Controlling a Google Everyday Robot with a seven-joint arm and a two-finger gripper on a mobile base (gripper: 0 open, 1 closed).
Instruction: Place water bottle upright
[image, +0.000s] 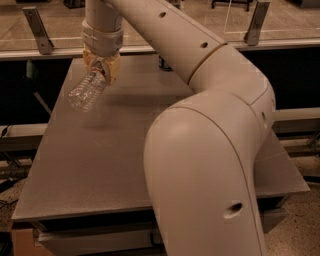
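The water bottle (86, 92) is a clear ribbed plastic bottle held in the air above the left part of the grey table (100, 165). It hangs tilted, its bottom pointing down and to the left, its neck end up inside the gripper. My gripper (101, 70), with yellowish fingers, is shut on the bottle's upper end at the far left of the table. The cap is mostly hidden by the fingers. The bottle's shadow lies on the table beneath it.
My large white arm (210, 150) fills the middle and right of the view and hides much of the table. A dark can-like object (165, 65) peeks out behind the arm at the table's far side. A railing (280, 42) runs behind the table.
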